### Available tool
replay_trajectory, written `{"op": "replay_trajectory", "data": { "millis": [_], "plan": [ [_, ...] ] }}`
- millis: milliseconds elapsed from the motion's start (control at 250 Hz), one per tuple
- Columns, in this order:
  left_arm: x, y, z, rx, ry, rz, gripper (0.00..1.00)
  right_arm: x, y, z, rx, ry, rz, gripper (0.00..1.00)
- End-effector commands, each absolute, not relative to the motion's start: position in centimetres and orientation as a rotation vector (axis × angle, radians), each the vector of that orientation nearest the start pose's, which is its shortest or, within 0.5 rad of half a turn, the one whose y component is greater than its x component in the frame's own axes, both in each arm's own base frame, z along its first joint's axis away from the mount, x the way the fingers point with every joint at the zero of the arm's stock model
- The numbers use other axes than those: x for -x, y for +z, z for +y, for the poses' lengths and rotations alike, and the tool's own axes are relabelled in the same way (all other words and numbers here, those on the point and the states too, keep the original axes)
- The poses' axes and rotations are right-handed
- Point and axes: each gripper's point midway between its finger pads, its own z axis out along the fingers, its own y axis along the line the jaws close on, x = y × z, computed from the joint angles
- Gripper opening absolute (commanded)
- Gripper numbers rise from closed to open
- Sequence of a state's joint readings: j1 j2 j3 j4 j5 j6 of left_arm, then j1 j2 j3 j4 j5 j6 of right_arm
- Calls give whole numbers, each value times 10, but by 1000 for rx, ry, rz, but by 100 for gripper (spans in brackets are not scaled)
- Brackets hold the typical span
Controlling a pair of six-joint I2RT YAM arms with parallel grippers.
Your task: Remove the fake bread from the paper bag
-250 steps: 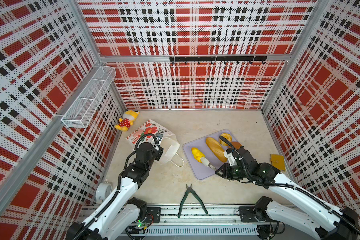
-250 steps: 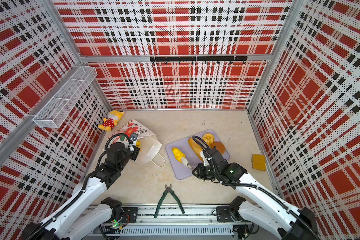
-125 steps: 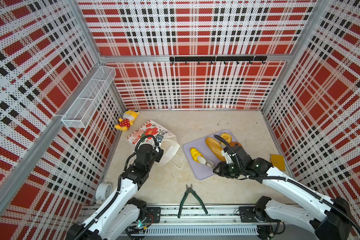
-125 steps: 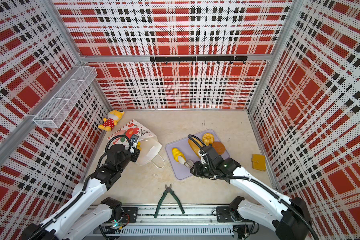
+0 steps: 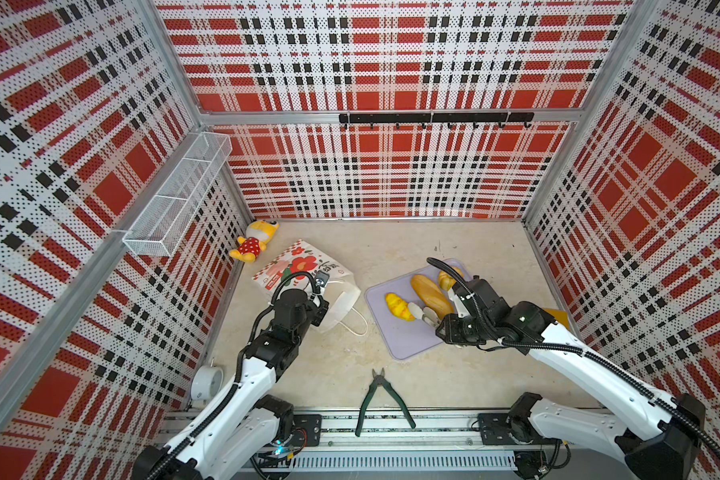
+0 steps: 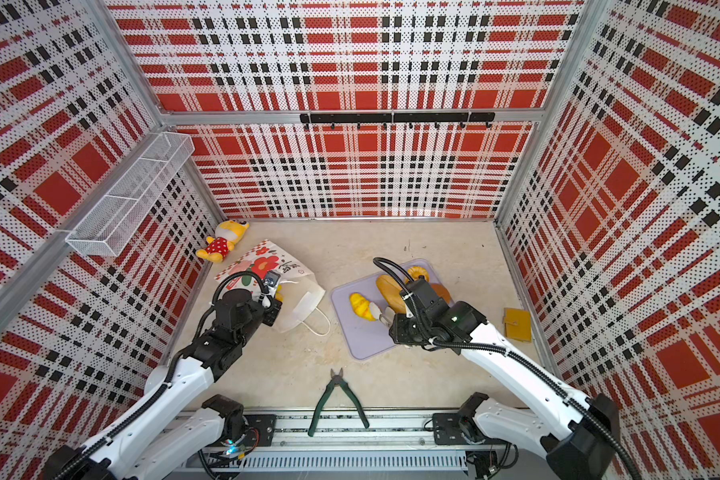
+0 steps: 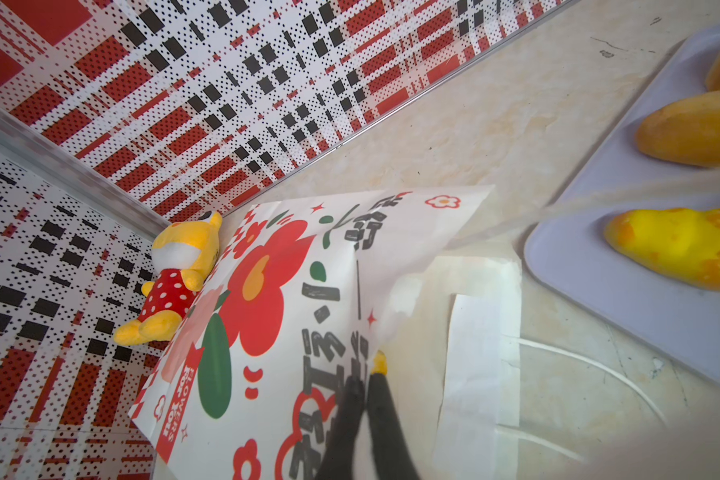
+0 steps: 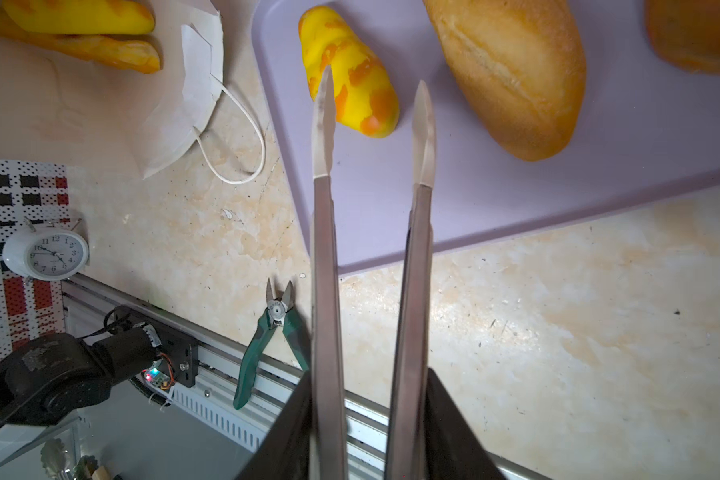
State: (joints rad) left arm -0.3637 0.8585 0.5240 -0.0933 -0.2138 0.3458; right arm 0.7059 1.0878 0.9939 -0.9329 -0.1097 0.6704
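Observation:
The white paper bag with red flowers lies on its side at the left. My left gripper is shut on the upper edge of its mouth. Inside the mouth lie two yellow fake breads, and a bit of one shows at my fingertips. On the lilac tray rest a yellow croissant, a long loaf and a ring. My right gripper hangs open just beside the croissant, holding nothing.
A yellow plush doll lies in the back left corner. Green pliers rest near the front rail and a white alarm clock at the front left. A yellow square sits by the right wall. A wire basket hangs on the left wall.
My right gripper's fingers have parted, and the yellow croissant now lies free on the tray. That arm has shifted slightly toward the back. The left gripper and the bag have not moved.

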Motion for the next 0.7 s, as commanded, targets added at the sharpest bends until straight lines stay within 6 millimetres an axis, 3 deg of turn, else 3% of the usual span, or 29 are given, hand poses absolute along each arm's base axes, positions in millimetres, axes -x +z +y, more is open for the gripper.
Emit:
{"op": "replay_trajectory", "data": {
  "millis": [0, 104, 216, 516, 696],
  "plan": [
    [-308, 189, -84, -602, 205, 1911, 0, -206, 189, 194, 154, 573, 2682, 31],
    [-305, 188, -86, -644, 215, 1917, 0, -209, 186, 191, 169, 522, 2700, 19],
    [-302, 186, -90, -680, 210, 1920, 0, -217, 178, 190, 188, 479, 2708, 13],
    [-296, 182, -101, -761, 154, 1934, 0, -263, 165, 216, 436, 410, 2725, 9],
    [-289, 181, -98, -802, 173, 1934, 0, -271, 157, 236, 523, 467, 2761, 6]
  ]
}}
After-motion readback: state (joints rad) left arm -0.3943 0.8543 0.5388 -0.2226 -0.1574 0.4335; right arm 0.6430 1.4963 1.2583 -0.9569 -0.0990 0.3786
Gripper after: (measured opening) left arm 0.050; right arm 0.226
